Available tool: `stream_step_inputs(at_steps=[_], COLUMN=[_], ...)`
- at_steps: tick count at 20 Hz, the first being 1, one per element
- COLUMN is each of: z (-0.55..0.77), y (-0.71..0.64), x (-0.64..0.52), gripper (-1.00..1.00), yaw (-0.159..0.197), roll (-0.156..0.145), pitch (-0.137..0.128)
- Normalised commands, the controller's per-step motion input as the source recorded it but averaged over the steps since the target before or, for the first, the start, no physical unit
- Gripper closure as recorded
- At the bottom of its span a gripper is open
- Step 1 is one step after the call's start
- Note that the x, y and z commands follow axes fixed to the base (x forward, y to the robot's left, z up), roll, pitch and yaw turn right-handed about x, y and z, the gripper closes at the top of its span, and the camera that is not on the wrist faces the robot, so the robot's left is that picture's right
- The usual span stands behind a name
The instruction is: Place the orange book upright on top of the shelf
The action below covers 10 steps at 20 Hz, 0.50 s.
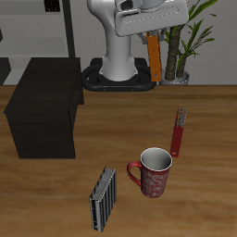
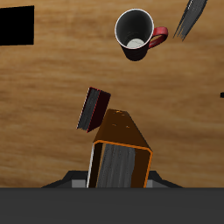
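My gripper [image 1: 154, 37] is raised high near the robot's base and is shut on the orange book [image 1: 155, 57], which hangs upright below the fingers, well above the table. In the wrist view the orange book [image 2: 119, 150] shows end-on between the jaws, its orange cover around grey pages. The shelf [image 1: 42, 106] is a low black box with a flat top, off to the side and nearer the table's front edge than the gripper. A corner of the shelf [image 2: 16, 24] shows in the wrist view.
A dark-red book [image 1: 178, 132] stands upright on the table below the gripper; it also shows in the wrist view [image 2: 94, 109]. A red mug [image 1: 155, 172] and a grey-black striped book [image 1: 104, 196] stand near the front edge. A potted plant [image 1: 185, 46] stands behind.
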Motion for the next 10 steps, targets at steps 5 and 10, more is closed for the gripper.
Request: stream_step_inputs(at_steps=[5,10], z=[0.26,0.23], y=[-0.73,-0.82], x=[-0.12,-0.04], gripper=[1.00,1.00], yaw=[0.007,-0.024], roll=[0.004,-0.042], pitch=[-0.014,-0.023])
